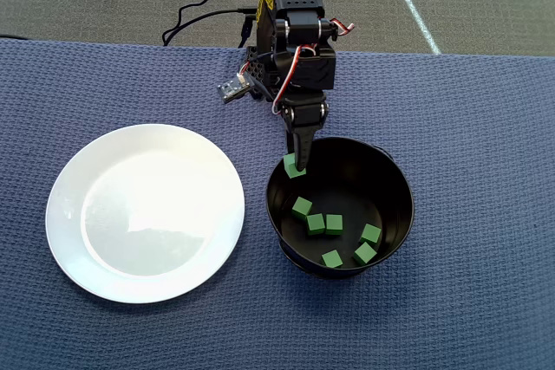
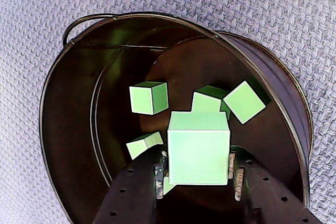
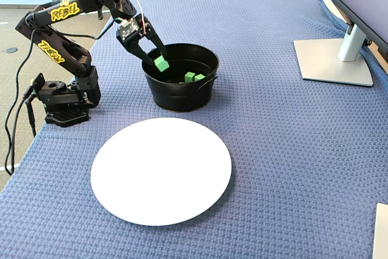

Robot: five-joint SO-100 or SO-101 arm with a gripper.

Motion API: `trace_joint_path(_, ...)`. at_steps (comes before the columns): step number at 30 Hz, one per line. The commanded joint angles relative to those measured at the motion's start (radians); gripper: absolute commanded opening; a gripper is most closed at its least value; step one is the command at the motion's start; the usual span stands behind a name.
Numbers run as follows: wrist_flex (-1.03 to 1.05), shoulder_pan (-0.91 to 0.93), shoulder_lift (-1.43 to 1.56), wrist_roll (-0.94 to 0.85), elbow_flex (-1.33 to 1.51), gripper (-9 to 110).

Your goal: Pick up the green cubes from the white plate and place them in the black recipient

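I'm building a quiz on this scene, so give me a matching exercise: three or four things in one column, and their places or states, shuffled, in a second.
Things:
1. round glossy white plate
2. round black metal pot
3. two-finger gripper
4. grey monitor stand

States:
A. holds six loose small green cubes
B. shut on one green cube over the pot
C. bare, nothing on it
D. stands at the far right of the fixed view

Pairs: 1-C, 2-A, 3-B, 4-D

6 green cubes (image 1: 326, 224) in black pot (image 1: 395, 181)
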Motion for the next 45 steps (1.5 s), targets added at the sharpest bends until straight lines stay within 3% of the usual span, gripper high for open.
trace_joint_path(1,-0.017,-0.014,-0.117,0.029,-0.130,0)
trace_joint_path(7,-0.018,-0.066,-0.210,0.025,-0.199,0)
trace_joint_path(8,-0.020,-0.066,-0.210,0.035,-0.202,4)
trace_joint_path(10,-0.008,-0.080,-0.196,0.014,-0.198,27)
trace_joint_path(13,0.012,-0.089,-0.164,0.012,-0.192,35)
trace_joint_path(16,0.026,-0.091,-0.130,-0.002,-0.189,33)
trace_joint_path(17,0.031,-0.089,-0.110,-0.002,-0.184,27)
trace_joint_path(19,0.037,-0.060,-0.040,0.026,-0.163,2)
trace_joint_path(20,0.049,-0.037,0.008,0.031,-0.150,0)
trace_joint_path(29,0.179,0.192,0.454,-0.048,0.126,0)
trace_joint_path(37,0.302,0.241,0.793,0.026,0.388,0)
trace_joint_path(45,0.242,0.333,0.877,0.021,0.560,0)
